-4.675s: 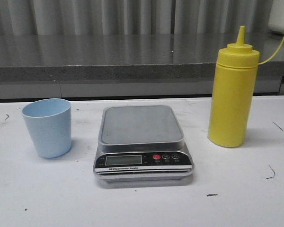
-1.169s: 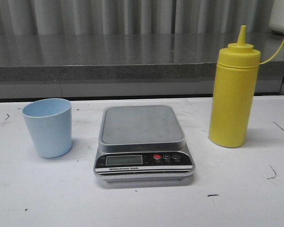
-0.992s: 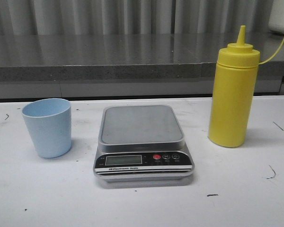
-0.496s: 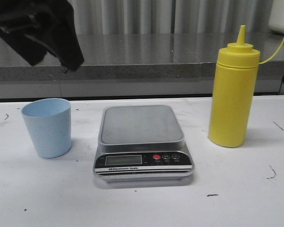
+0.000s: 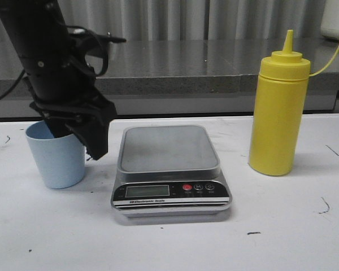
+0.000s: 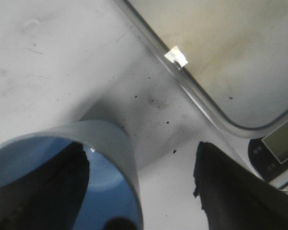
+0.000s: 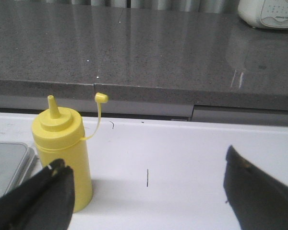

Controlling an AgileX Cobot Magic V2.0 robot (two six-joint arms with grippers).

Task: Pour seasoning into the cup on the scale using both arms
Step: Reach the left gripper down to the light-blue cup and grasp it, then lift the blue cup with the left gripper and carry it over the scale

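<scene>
The light blue cup [image 5: 55,161] stands on the white table, left of the silver scale [image 5: 168,151], whose platform is bare. My left gripper [image 5: 76,142] is open and straddles the cup's right wall. In the left wrist view one finger [image 6: 38,191] is inside the cup [image 6: 117,148], the other finger [image 6: 230,191] outside, toward the scale [image 6: 230,57]. The yellow seasoning bottle [image 5: 278,113] stands upright to the right of the scale, its cap hanging on its cord. My right gripper [image 7: 144,175] is open over bare table beside the bottle [image 7: 62,153] and does not touch it.
A grey stone ledge [image 5: 169,68] runs along the back of the white table [image 5: 169,248]. A white appliance [image 7: 269,12] sits on that ledge at the far right. The scale's display and buttons [image 5: 169,191] face the front edge.
My left arm has come in from the upper left and dropped onto the cup, one finger now inside it. Cup, scale and bottle have stayed put.
</scene>
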